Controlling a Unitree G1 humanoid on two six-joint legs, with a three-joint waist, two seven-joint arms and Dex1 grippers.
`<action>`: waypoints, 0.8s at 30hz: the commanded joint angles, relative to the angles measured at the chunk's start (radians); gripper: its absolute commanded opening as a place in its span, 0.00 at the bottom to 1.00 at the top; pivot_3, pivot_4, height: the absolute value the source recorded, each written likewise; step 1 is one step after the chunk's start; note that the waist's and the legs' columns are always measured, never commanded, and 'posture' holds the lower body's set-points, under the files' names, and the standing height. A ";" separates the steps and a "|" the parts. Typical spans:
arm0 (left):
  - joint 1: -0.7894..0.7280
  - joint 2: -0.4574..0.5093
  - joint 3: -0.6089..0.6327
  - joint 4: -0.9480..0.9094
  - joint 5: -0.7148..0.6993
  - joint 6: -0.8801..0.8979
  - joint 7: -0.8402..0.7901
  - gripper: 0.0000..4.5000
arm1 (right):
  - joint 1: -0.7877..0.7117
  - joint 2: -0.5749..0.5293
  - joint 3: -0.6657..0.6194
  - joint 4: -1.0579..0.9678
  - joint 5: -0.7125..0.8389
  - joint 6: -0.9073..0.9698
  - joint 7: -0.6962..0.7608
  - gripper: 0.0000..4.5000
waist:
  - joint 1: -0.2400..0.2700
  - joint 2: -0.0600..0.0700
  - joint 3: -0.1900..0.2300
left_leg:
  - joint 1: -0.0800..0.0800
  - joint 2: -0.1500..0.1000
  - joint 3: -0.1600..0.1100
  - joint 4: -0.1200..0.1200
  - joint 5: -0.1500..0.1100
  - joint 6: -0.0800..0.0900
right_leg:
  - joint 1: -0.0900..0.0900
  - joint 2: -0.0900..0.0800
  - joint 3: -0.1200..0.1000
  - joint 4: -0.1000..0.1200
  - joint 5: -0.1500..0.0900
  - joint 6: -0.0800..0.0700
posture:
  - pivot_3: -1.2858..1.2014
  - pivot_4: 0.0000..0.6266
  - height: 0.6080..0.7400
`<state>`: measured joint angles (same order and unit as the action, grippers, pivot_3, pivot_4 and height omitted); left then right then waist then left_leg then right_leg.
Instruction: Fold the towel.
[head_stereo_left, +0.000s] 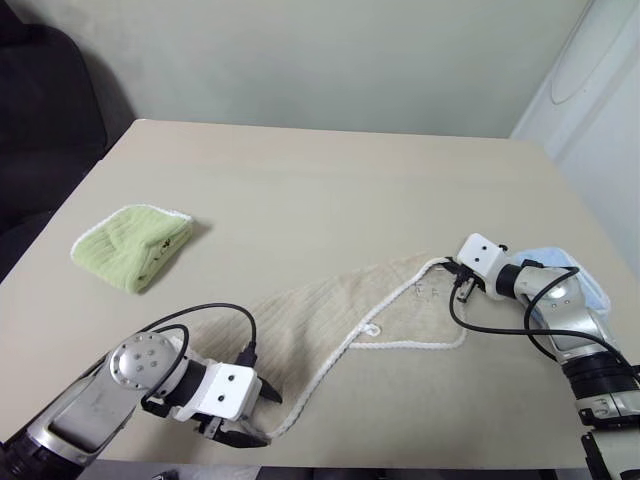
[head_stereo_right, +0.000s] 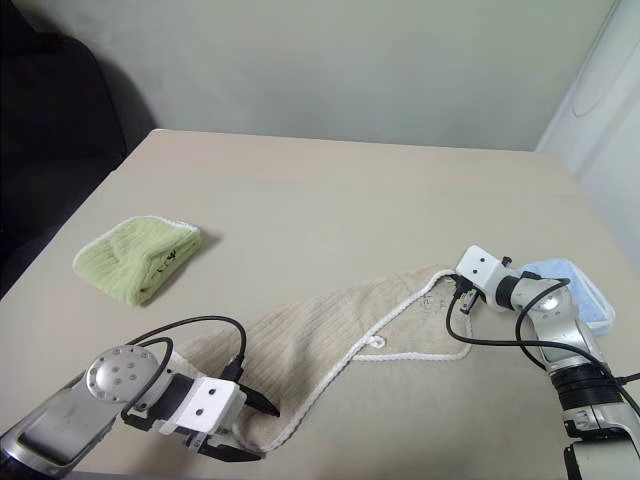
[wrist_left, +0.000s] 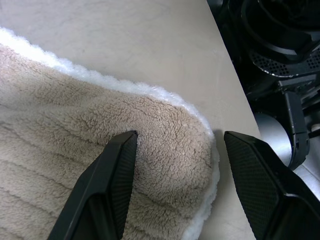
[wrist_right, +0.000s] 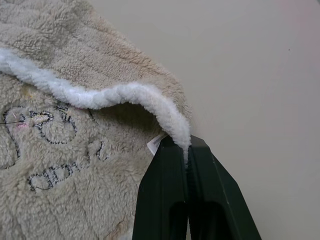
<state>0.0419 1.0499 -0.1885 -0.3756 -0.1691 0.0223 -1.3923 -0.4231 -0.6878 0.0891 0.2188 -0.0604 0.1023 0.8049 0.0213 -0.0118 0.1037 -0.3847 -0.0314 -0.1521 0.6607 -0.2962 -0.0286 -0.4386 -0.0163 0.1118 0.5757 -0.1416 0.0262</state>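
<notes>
Towel (head_stereo_left: 330, 320) partly folded over on table (head_stereo_left: 300, 190), R gripper (wrist_right: 187, 150) jaws clamped on its edging, L gripper (wrist_left: 175, 150) jaws apart over corner

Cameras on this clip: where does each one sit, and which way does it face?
Left and right eye views: head-mounted, looking down over the table; both arms show.
Left wrist view: along the open left gripper, astride a corner of the beige ribbed terry towel.
Right wrist view: along the right gripper, shut on the towel's white edging.
Shared: all see the towel; the eye views add a lime-green towel and a light-blue towel.
</notes>
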 joint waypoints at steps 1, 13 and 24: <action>-0.003 0.001 -0.027 0.027 0.040 -0.015 0.007 0.59 | -0.009 0.000 -0.030 -0.040 0.021 0.003 -0.012 0.00 | 0.000 0.001 -0.001 | 0.000 0.000 0.000 0.000 0.000 0.000 | 0.000 0.000 0.000 0.000 0.000 0.000 | 0.52 0.24 1.00; 0.002 0.006 0.008 0.036 -0.031 0.015 0.017 0.01 | -0.016 0.001 -0.029 -0.034 0.022 0.001 -0.005 0.00 | -0.007 0.004 -0.003 | 0.001 0.000 0.000 -0.003 -0.001 0.000 | 0.000 0.000 0.000 0.000 -0.001 0.001 | 0.52 0.24 1.00; -0.197 -0.152 0.371 0.107 -0.520 0.468 0.257 0.01 | 0.017 -0.046 -0.131 -0.064 0.074 0.037 -0.022 0.00 | 0.003 0.003 -0.002 | -0.001 -0.001 0.001 -0.002 0.000 0.000 | 0.000 -0.002 -0.001 0.000 -0.001 0.001 | 0.52 0.24 1.00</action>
<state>-0.1212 0.9074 0.1153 -0.2769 -0.6112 0.4311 -1.1916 -0.4011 -0.7115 0.0126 0.1938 -0.0171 0.1336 0.7999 0.0244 -0.0088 0.1017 -0.3857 -0.0322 -0.1505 0.6582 -0.2962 -0.0285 -0.4390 -0.0185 0.1108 0.5762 -0.1422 0.0272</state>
